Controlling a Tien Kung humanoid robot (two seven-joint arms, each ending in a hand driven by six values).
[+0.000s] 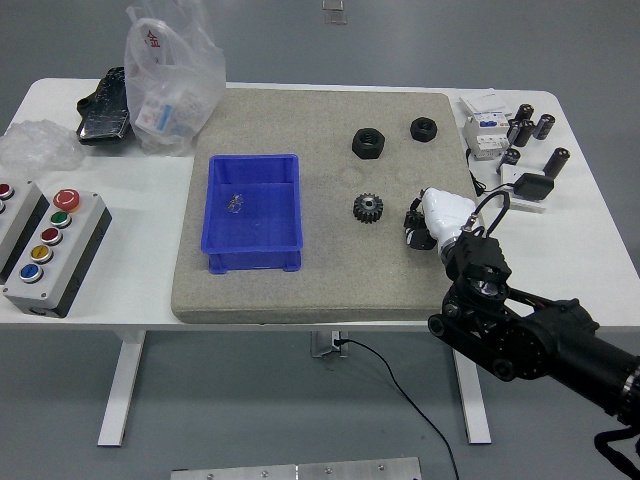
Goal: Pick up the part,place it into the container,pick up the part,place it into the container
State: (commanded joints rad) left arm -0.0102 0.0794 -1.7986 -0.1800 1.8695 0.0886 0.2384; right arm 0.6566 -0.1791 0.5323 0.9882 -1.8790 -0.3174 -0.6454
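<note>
Gear: black toothed part lying flat on the grey mat, just left of the right hand, not touching it.
Right hand: white-shelled, low over the mat's right edge; whether its fingers are curled or slack cannot be told.
Nuts: larger one and smaller one, beyond the hand.
Container: blue bin, well left of the hand, a small metal piece inside.
Counter: white, carries the mat.

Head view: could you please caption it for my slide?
Right hand is near the gear beside the blue bin.
</note>
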